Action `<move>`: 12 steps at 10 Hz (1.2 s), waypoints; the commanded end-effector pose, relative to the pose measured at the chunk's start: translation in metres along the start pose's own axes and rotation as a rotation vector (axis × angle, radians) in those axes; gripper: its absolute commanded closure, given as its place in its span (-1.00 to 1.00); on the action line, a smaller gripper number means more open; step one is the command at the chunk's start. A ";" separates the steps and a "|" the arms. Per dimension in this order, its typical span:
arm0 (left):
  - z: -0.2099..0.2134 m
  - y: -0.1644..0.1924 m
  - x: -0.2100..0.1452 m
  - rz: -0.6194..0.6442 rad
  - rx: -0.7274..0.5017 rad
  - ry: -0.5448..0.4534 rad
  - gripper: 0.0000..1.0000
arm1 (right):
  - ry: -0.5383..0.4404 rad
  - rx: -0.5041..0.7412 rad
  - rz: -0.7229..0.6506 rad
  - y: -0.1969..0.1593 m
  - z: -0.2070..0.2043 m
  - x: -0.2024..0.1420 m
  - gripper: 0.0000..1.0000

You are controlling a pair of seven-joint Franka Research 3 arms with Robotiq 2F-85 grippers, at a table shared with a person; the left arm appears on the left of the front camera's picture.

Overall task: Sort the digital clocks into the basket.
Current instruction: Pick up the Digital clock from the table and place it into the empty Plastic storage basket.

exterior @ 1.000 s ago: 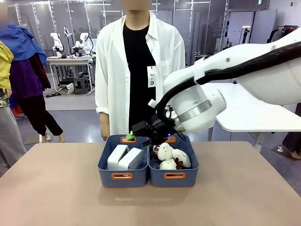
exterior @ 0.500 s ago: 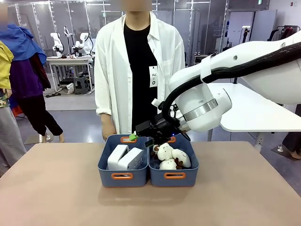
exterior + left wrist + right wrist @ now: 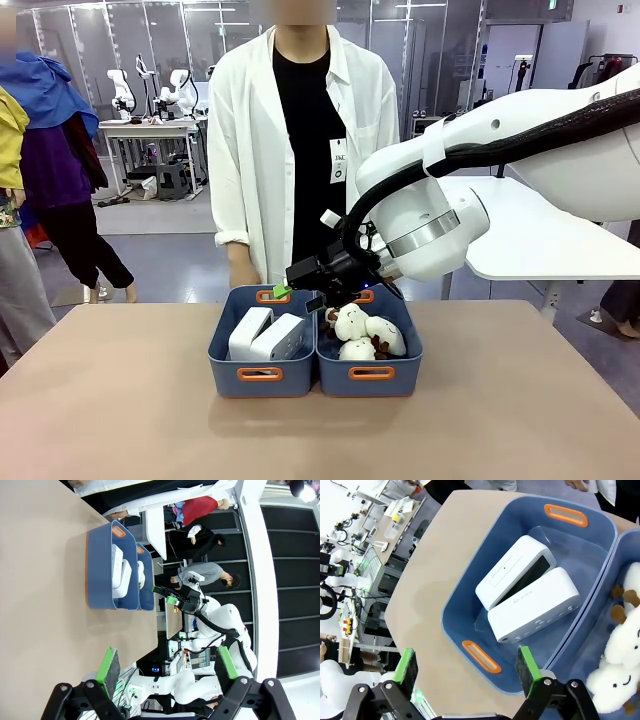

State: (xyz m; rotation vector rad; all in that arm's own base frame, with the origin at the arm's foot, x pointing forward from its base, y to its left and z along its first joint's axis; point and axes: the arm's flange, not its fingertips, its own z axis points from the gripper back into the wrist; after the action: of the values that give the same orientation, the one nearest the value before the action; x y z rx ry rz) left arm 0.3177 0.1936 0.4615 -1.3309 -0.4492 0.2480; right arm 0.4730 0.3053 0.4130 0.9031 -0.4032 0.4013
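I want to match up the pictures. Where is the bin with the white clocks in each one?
Front view: the basket sits mid-table, left of its twin bin.
Left wrist view: upper left, turned sideways.
Right wrist view: centre, seen from above.
Shared landmark: the two digital clocks lying inside it.

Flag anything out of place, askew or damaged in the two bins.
Nothing stands out. Both white rounded plastic digital clocks lie tilted against each other in the left blue-grey plastic basket; the cream fluffy plush toys fill its twin bin. No damage or spill shows.
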 end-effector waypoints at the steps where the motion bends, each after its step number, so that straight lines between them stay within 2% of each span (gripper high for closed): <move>1: 0.003 -0.004 -0.004 0.014 0.000 0.012 -0.94 | -0.010 -0.013 -0.020 0.005 -0.004 0.001 -1.00; 8: 0.003 -0.004 -0.004 0.014 0.000 0.012 -0.94 | 0.000 0.000 0.000 0.000 0.000 0.000 -1.00; 9: 0.003 -0.004 -0.004 0.014 0.000 0.012 -0.94 | 0.024 0.180 -0.213 0.033 0.027 0.010 -1.00; 10: 0.003 -0.004 -0.004 0.014 0.000 0.012 -0.94 | 0.141 0.356 -0.430 0.044 0.069 0.018 -1.00; 11: 0.003 -0.004 -0.004 0.014 0.000 0.012 -0.94 | 0.183 0.475 -0.543 0.035 0.107 0.014 -1.00; 12: 0.003 -0.004 -0.004 0.014 0.000 0.012 -0.94 | 0.148 0.572 -0.620 0.017 0.137 0.003 -1.00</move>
State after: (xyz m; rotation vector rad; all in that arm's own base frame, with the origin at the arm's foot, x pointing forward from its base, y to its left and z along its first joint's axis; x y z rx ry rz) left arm 0.3176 0.1937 0.4615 -1.3309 -0.4494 0.2480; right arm 0.4463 0.2478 0.5064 1.3158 -0.0107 0.2414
